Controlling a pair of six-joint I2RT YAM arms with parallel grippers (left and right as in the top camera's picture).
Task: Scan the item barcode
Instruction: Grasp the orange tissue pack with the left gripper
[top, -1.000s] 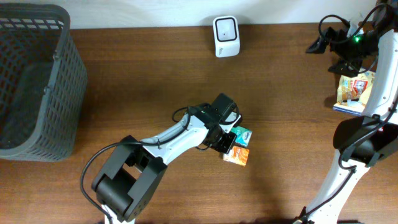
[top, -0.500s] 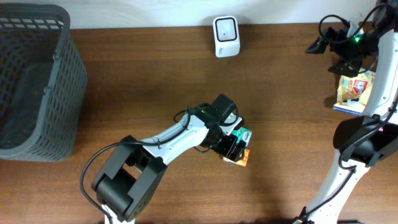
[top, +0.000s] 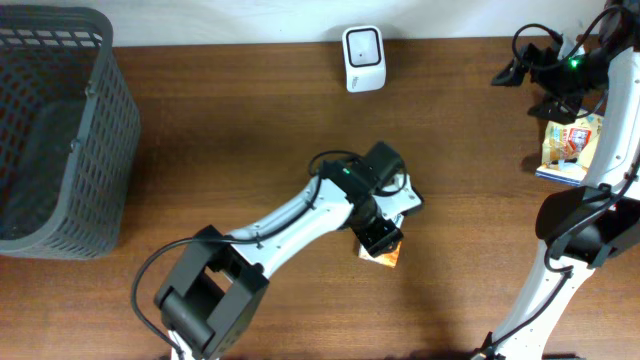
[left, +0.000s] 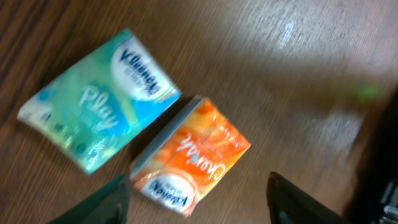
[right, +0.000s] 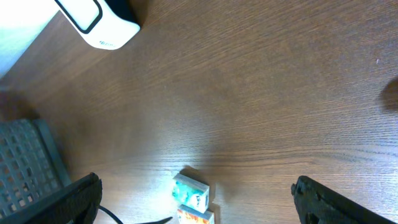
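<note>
Straddling the orange pack (left: 189, 158), the left gripper (left: 199, 193) is seen parted. A teal pack (left: 99, 106) is laid just beside, on the brown wood-grain table (left: 298, 74). The right gripper (right: 196, 183) is spread wide. The scanner (top: 362, 57) is set at the far edge.

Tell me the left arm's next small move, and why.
Probably lower the left gripper onto the orange pack and close. Its jaws stand open and empty, the pack lies flat below, roughly between them, beside the teal pack; the scanner stands farther back.
</note>
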